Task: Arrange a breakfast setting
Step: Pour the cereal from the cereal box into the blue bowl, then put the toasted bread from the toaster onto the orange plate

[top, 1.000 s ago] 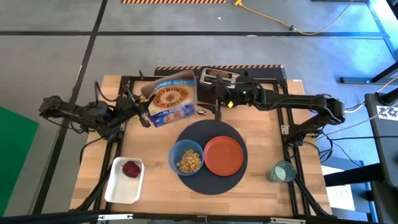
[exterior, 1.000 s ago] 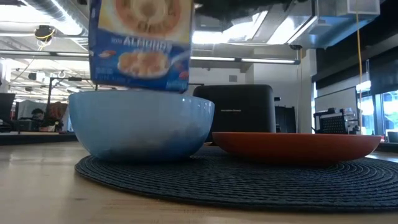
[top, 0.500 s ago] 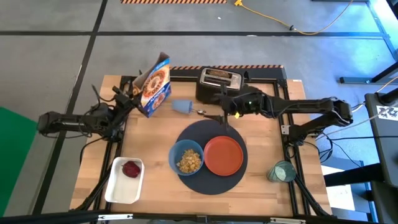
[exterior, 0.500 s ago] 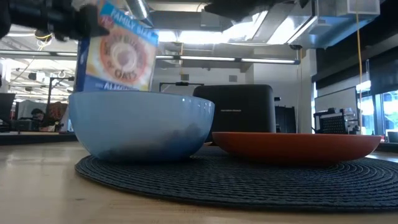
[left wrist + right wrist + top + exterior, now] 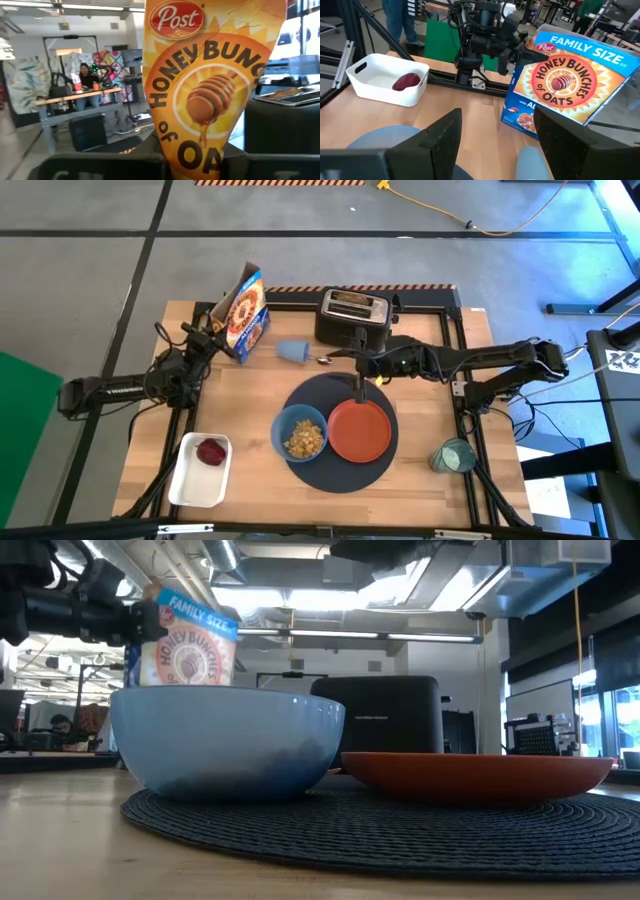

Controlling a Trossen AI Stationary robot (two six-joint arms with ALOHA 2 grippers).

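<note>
My left gripper (image 5: 218,330) is shut on a cereal box (image 5: 246,312) at the table's far left; the box also shows in the low view (image 5: 185,648). My right gripper (image 5: 355,368) is open and empty above the far rim of the dark round placemat (image 5: 340,470). The blue bowl (image 5: 300,434), holding cereal, and the orange plate (image 5: 360,430) rest on the placemat. The teal glass (image 5: 452,455) stands at the near right. The metal spoon (image 5: 325,360) lies by the toaster. The red fruit (image 5: 210,451) lies in the white tray. The toast slice (image 5: 352,301) sits in the toaster's slot. My left gripper pinches the cereal box between its two fingers, by thin cardboard only, at the narrow side panel (image 5: 200,150) toward the box's top (image 5: 516,62). The fingers come level from the table's left. The box stands nearly upright; whether its bottom touches the table I cannot tell.
The black toaster (image 5: 352,320) stands at the far middle. A small blue cup (image 5: 292,351) lies on its side between box and spoon. The white tray (image 5: 190,480) sits at the near left. Bare wood lies between tray and box.
My left gripper has carried the cereal box from above the table's middle toward the far left corner and down, turning it from tipped over to nearly upright. My right gripper has moved from beside the toaster toward the near edge, over the placemat's far rim.
</note>
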